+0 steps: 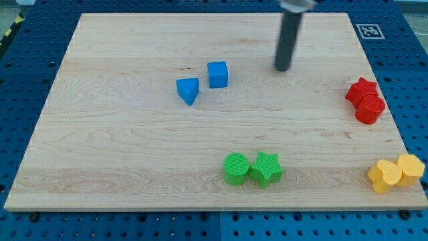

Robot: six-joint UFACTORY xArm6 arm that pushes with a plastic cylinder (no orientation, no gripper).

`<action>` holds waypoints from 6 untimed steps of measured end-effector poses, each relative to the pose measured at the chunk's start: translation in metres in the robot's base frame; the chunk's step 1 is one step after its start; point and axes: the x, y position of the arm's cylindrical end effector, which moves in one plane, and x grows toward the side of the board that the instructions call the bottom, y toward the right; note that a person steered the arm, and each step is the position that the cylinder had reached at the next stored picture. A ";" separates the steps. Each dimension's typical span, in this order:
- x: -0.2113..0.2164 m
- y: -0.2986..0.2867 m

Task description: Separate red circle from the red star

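Observation:
The red star lies near the board's right edge, with the red circle touching it just below and to the right. My tip is in the upper middle of the board, well to the left of both red blocks and a little above their level. It touches no block.
A blue cube and a blue triangle sit left of my tip. A green circle and a green star touch at the bottom middle. Two yellow blocks sit at the bottom right corner. The wooden board lies on a blue pegboard.

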 end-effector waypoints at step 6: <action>0.089 0.056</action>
